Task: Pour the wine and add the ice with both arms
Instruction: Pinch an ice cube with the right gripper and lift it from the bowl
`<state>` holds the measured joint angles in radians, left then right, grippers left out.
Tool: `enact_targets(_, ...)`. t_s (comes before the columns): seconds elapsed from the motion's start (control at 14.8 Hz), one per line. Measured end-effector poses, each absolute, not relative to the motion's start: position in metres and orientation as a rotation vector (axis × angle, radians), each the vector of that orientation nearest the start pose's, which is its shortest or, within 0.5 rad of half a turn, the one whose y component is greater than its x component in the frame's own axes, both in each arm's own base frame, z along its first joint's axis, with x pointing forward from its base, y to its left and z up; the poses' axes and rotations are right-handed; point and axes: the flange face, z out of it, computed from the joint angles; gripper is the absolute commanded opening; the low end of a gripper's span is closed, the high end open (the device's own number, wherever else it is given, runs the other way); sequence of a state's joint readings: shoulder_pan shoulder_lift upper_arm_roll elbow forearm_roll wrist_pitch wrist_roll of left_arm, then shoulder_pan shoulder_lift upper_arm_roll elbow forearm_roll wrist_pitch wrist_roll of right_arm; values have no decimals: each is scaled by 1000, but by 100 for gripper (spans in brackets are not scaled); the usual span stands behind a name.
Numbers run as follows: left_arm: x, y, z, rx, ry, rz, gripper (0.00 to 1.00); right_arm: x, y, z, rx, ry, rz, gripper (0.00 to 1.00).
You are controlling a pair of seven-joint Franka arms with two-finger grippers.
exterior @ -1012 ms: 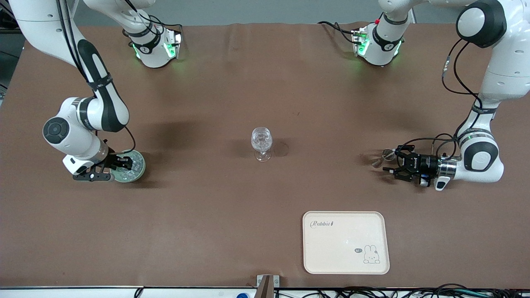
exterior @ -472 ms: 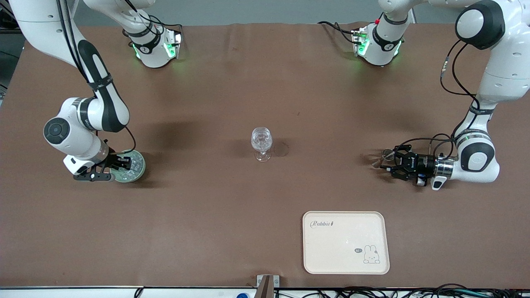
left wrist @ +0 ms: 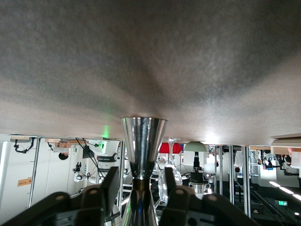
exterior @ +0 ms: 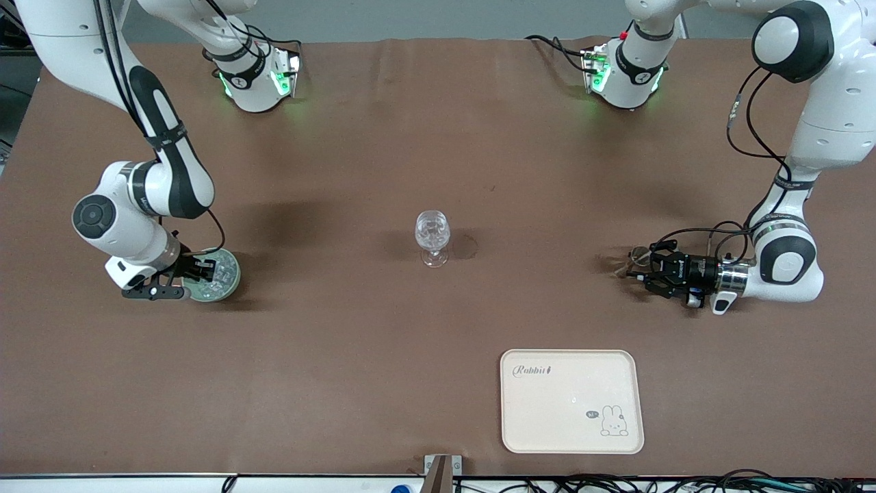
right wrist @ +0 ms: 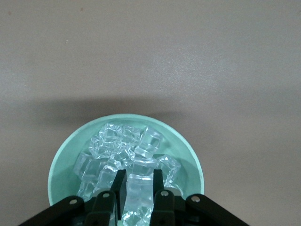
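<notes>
A pale green bowl of ice stands toward the right arm's end of the table. My right gripper reaches down into it, shut on one clear cube; it also shows in the front view as the right gripper. Toward the left arm's end lies a steel jigger. My left gripper straddles its waist, with a gap showing on each side of the waist. The left gripper is level and low over the table. A stemmed glass stands mid-table. The wine is out of view.
A cream tray with a rabbit print lies nearer the front camera than the jigger. A faint ring mark sits beside the glass. Both arm bases stand along the table's top edge.
The right gripper's fingers have closed onto an ice cube in the bowl. The left gripper has slid forward around the jigger and its fingers have narrowed.
</notes>
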<state>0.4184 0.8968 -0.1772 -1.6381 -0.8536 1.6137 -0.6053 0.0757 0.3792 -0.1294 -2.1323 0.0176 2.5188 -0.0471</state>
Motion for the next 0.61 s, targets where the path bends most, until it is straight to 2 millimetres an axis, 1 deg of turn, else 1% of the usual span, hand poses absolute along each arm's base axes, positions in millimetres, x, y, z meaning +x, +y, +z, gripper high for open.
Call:
enact_targets(0.13, 590, 70, 100, 1641, 1294, -1221, 28, 575, -31, 230, -3179, 18, -13, 8)
enact_targets(0.2, 591, 69, 101, 1641, 1291, -1221, 22, 577, -31, 232, -3179, 18, -9, 8)
enact_targets(0.34, 592, 65, 102, 1642, 1280, -1222, 12, 584, -30, 244, -3177, 18, 28, 6)
enact_targets(0.4, 594, 59, 105, 1644, 1266, -1223, 10, 591, -30, 255, -3175, 18, 54, 6)
enact_targets(0.47, 597, 52, 108, 1648, 1246, -1224, 7, 600, -30, 270, -3173, 19, 67, 5)
enact_targets(0.61, 605, 32, 120, 1653, 1208, -1231, 4, 619, -33, 307, -3172, 29, 64, 5)
